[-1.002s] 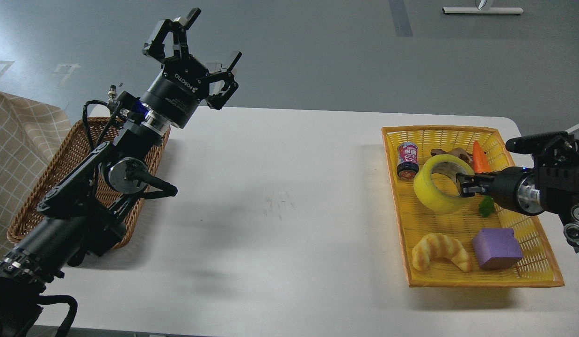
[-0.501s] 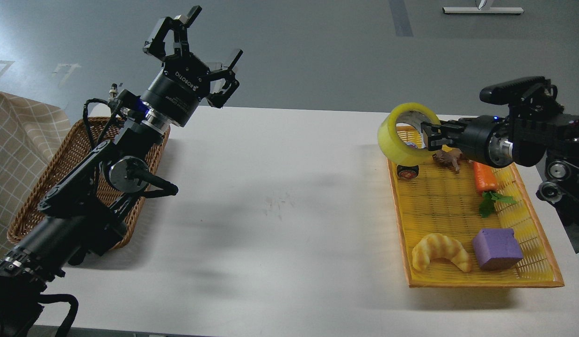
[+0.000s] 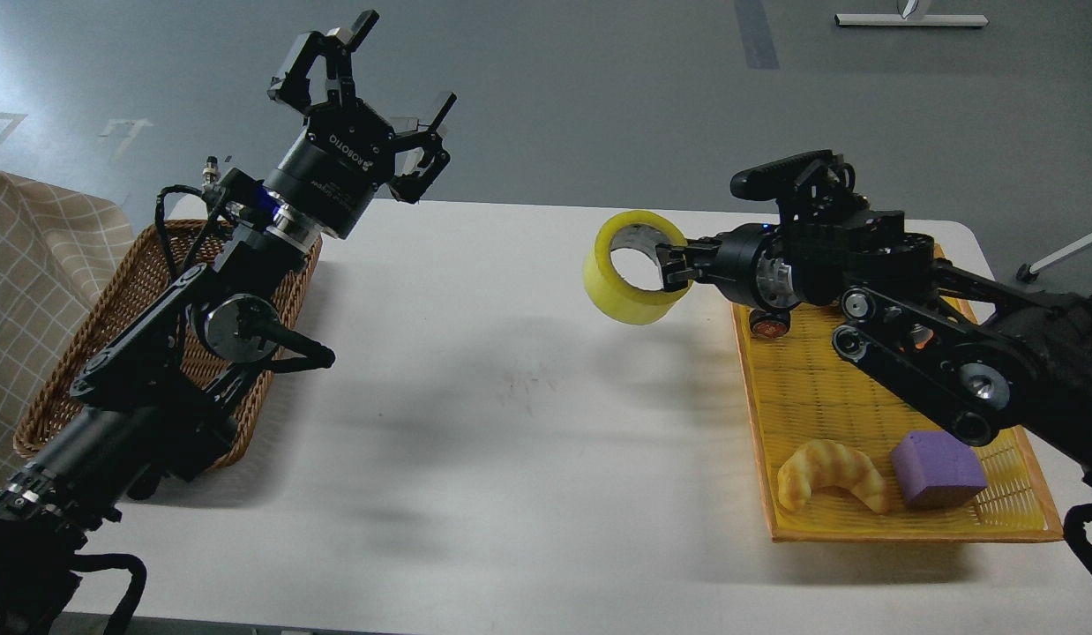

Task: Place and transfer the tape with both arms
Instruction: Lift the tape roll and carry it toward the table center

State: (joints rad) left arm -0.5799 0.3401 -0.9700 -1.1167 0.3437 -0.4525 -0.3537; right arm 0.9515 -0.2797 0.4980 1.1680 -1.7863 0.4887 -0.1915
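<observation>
Moved since earlier: right black jointed arm has swung from over the yellow basket toward frame centre, carrying the roll with it; left arm looks unchanged.
Tape: wide roll of translucent yellow packing tape with a pale core (image 3: 635,279), held in the air at centre-right of the frame, above the white bench (image 3: 511,423), left of the yellow basket's edge, its open hole facing the camera.
Right gripper: black right gripper (image 3: 669,269) pinches the roll's right wall, one fingertip inside the core, the roll clear of the bench.
Left gripper: black left gripper marked ROBOTIQ (image 3: 362,79), raised in the upper left of the frame, fingers spread wide, holding nothing.
Yellow basket: flat yellow woven plastic basket (image 3: 908,526) at right on the bench, partly covered by the right arm.
Basket contents: tan croissant (image 3: 830,474) and purple foam block (image 3: 938,468) near its lower edge; small dark can (image 3: 766,323) at its upper left corner.
Brown basket: brown wicker basket (image 3: 114,309) at left, behind the left arm.
</observation>
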